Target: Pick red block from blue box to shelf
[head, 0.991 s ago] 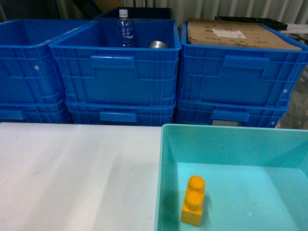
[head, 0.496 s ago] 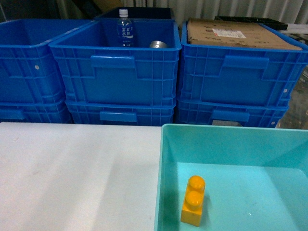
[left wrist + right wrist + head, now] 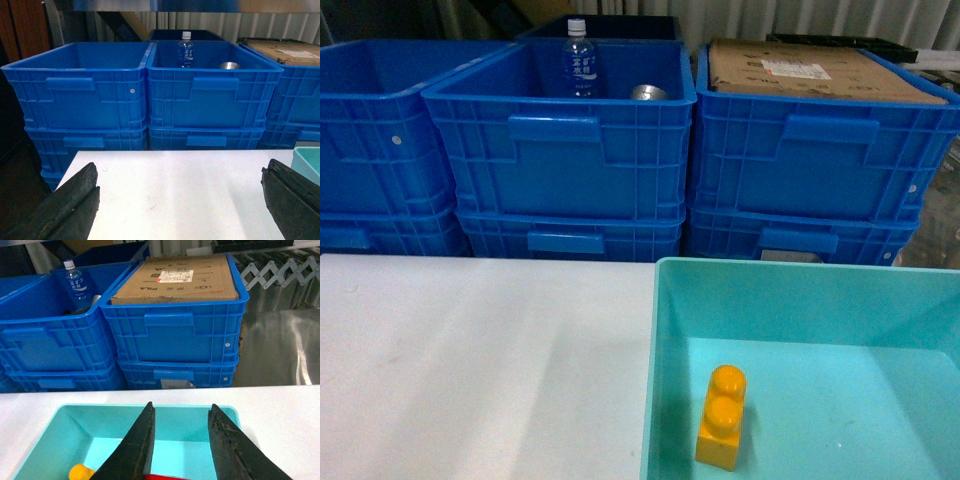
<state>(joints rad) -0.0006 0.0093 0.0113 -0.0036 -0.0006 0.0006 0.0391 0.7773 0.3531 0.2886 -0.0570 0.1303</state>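
Observation:
The blue box (image 3: 665,300) (image 3: 50,425) is a pale turquoise bin on the white table, at the lower right of the head view. Only a thin edge of the red block (image 3: 167,477) shows, low between the right gripper's (image 3: 181,409) fingers at the bottom of the right wrist view. That gripper is narrowed on the block and hangs over the bin. The head view shows neither the block nor either gripper. My left gripper (image 3: 180,172) stands wide open over bare table, left of the bin. The shelf shows only as a steel crossbeam (image 3: 125,5) above the crates.
A yellow two-stud brick (image 3: 722,417) stands in the bin near its left wall. Behind the table are stacked dark blue crates (image 3: 560,150). One holds a water bottle (image 3: 579,60) and a metal can (image 3: 647,93), and another a cardboard box (image 3: 810,70).

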